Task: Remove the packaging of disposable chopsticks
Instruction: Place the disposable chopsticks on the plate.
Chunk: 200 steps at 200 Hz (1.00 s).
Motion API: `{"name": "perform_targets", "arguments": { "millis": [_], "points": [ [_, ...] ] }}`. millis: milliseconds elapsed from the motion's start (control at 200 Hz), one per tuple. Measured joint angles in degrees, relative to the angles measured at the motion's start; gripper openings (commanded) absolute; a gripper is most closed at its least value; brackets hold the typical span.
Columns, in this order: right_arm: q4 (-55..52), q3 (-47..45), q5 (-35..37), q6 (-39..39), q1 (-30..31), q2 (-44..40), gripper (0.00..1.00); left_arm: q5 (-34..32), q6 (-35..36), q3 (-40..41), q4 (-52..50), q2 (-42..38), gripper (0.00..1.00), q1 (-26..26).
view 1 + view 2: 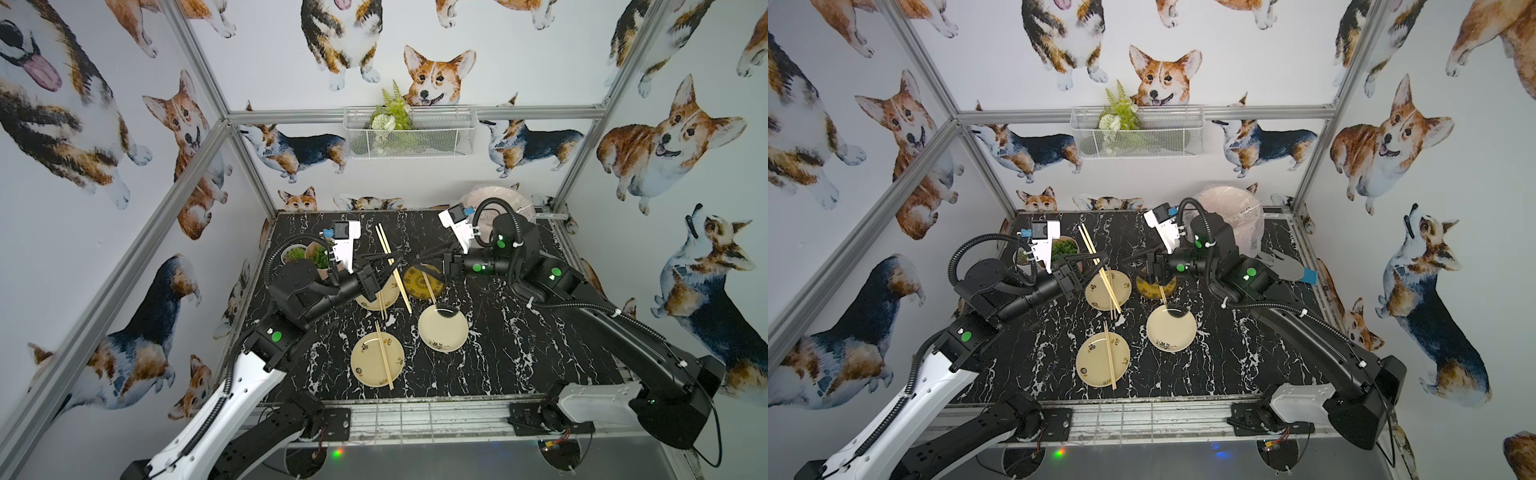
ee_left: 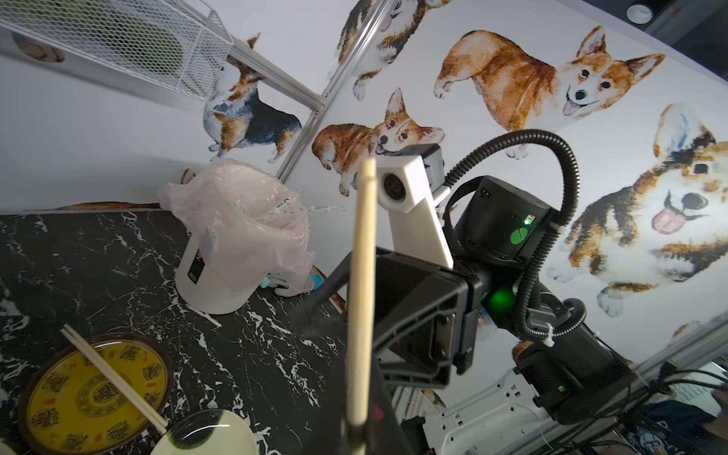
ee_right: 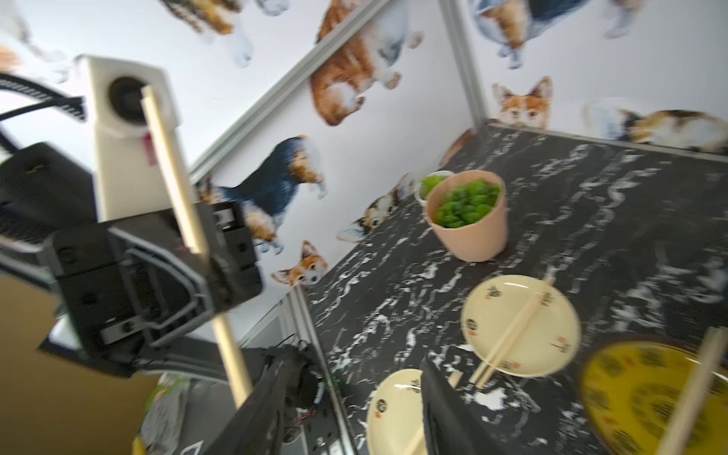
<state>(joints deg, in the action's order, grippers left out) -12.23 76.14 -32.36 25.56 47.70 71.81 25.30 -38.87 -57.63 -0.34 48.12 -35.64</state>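
A cream plate (image 1: 365,353) nearest the rig carries a bare pair of disposable chopsticks (image 1: 385,357) on the black marbled tabletop (image 1: 519,345). Just beyond it sits an empty plate (image 1: 442,334). Farther back, a third plate (image 1: 390,291) bears a second pair (image 1: 382,302) and a yellow plate (image 1: 415,286) a third pair (image 1: 429,287).

Above these the left gripper (image 1: 394,260), fingers pressed together, pinches the held pair (image 2: 361,275) aloft at a slant. The right gripper (image 1: 422,255) hangs just beside it, fingers spread, gripping nothing that shows. Whether the held pair is wrapped cannot be told.

The likely trouble: if the right fingers pinch wood along with slippery film, the pull could drag the sticks from the left fingers. They would then drop onto the plates below and scatter the laid pairs.

In the far right corner a white bin (image 2: 212,287) with a crinkly liner (image 2: 244,228) shows what looks like removed packaging (image 2: 281,205) at its mouth.

The tally: four plates, four pairs of chopsticks, two plant pots (image 1: 320,259) at far left, one bin.
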Motion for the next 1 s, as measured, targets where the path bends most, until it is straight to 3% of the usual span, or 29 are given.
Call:
{"name": "perform_targets", "arguments": {
  "millis": [90, 170, 220, 300, 591, 701, 766, 1001],
  "points": [
    [2.91, -1.16, -2.56, 0.00, 4.04, 0.11, 0.55, 1.75, -0.72, 0.26, 1.51, 0.35, 0.00, 0.00],
    [4.04, -1.68, -3.61, 0.17, 5.18, 0.37, 0.46, 2.62, -1.29, 0.59, 2.73, 0.20, 0.00, 0.00],
    [5.25, -1.99, -3.74, 0.52, 5.42, 0.70, 0.32, 2.97, -1.66, 0.87, 3.28, 0.02, 0.00, 0.00],
    [6.60, -2.05, -4.63, 1.22, 5.95, 1.38, 0.00, 3.26, -1.95, 1.16, 3.48, -0.33, 0.00, 0.00],
    [8.09, -2.29, -6.60, 1.38, 6.32, 1.11, 0.00, 3.45, -2.36, 1.33, 3.30, -2.19, 0.00, -0.07],
    [8.94, -3.43, -6.49, 1.81, 6.43, 0.17, 0.00, 3.19, -2.16, 1.42, 2.45, -3.15, 0.39, -0.13],
    [8.55, -4.22, -5.77, 3.10, 6.23, -0.76, 0.00, 0.70, -1.22, 1.46, 1.66, -4.15, 0.52, 0.00],
    [5.95, -11.65, -1.62, 5.88, 6.27, -6.10, 0.00, -7.50, 0.50, 1.01, -2.45, -7.13, 0.56, 0.00]
  ]
}}
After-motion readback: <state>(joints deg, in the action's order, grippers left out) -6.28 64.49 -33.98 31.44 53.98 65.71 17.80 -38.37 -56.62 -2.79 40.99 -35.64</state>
